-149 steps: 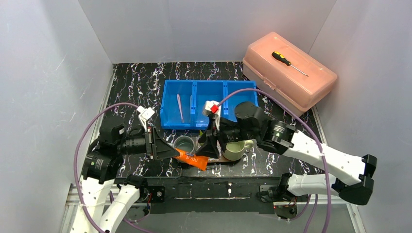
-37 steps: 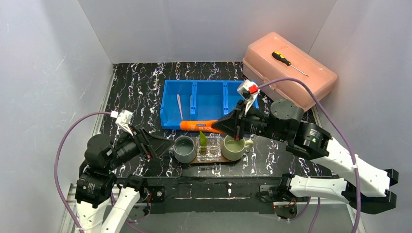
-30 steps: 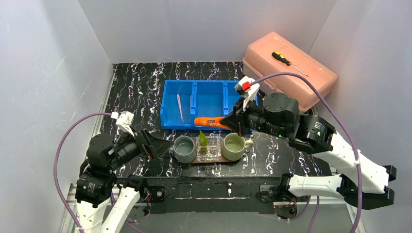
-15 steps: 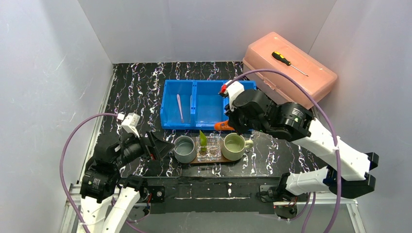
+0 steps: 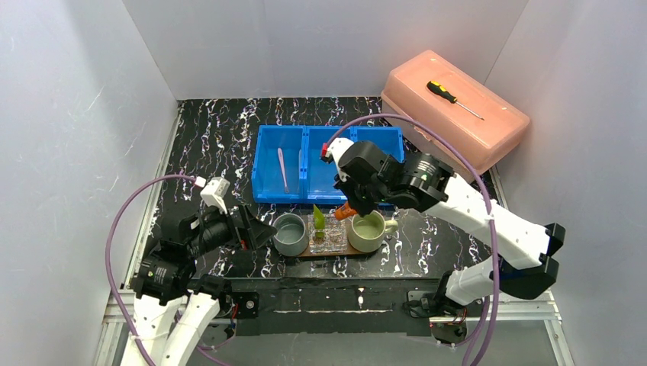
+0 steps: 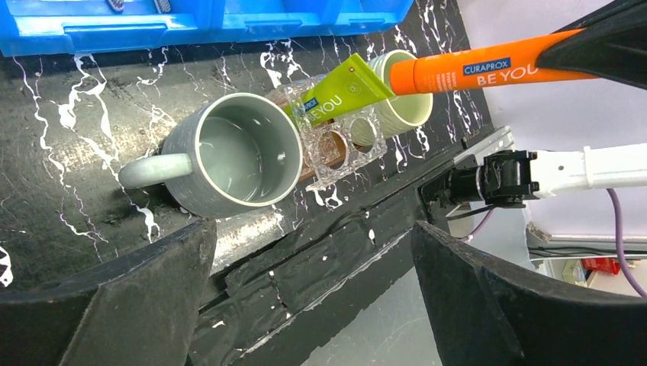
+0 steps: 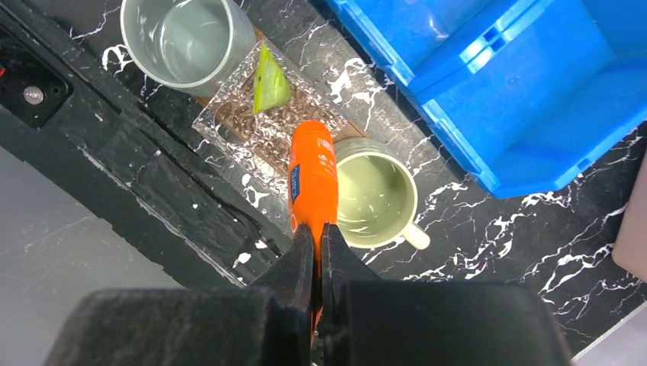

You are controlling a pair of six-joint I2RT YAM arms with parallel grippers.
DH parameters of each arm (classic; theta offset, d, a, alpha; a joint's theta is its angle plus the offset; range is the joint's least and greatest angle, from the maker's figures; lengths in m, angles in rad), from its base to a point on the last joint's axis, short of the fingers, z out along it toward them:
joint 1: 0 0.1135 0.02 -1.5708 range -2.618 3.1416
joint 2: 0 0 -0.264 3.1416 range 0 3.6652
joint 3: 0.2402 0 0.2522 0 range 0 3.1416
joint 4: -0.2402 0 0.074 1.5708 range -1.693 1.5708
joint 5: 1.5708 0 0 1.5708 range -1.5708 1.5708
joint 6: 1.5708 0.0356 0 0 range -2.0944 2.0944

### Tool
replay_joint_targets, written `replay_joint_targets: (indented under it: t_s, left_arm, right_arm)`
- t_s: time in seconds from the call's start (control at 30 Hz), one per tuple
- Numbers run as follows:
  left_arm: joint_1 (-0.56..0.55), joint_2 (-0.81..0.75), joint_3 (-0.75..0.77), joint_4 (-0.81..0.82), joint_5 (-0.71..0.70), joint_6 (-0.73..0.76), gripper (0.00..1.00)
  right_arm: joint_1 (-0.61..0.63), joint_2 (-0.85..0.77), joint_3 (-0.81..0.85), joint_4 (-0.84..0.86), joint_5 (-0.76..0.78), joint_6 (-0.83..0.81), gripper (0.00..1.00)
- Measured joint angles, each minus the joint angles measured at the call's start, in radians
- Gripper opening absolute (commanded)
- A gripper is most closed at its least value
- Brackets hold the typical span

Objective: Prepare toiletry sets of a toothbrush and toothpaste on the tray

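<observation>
My right gripper [image 5: 349,206] [image 7: 319,229] is shut on the flat end of the orange tube [image 7: 313,179] [image 6: 473,71]. The tube hangs cap down, over the gap between the pale green mug [image 7: 376,191] [image 5: 367,230] and the clear holder [image 7: 252,130]. The green tube [image 5: 318,217] [image 6: 343,88] stands in that holder. Left of it sits the grey mug [image 5: 290,233] [image 6: 229,152]. Mugs and holder rest on the brown tray [image 5: 336,252]. A thin toothbrush [image 5: 282,168] lies in the blue bin [image 5: 263,164]. My left gripper [image 5: 255,229] [image 6: 311,229] is open and holds nothing, left of the grey mug.
A pink lidded box [image 5: 488,133] with a screwdriver [image 5: 454,99] on top stands at the back right. The blue bin lies directly behind the tray. The table's front edge runs close in front of the tray.
The right arm has swung left and turned the orange tube from lying level over the bin's front to hanging cap down above the holder and pale green mug. The left arm had earlier let go of the tube and has moved lower.
</observation>
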Motion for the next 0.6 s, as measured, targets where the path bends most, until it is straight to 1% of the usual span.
replay_joint_targets:
  t_s: [0.27, 0.6]
  left_arm:
    - [0.0, 0.068, -0.001, 0.003, 0.003, 0.027, 0.98]
    - [0.0, 0.055, -0.032, 0.024, 0.032, 0.027, 0.98]
  right_arm:
    - [0.0, 0.078, 0.004, -0.001, -0.053, -0.005, 0.01]
    - [-0.002, 0.14, 0.024, 0.0, -0.076, -0.022, 0.01]
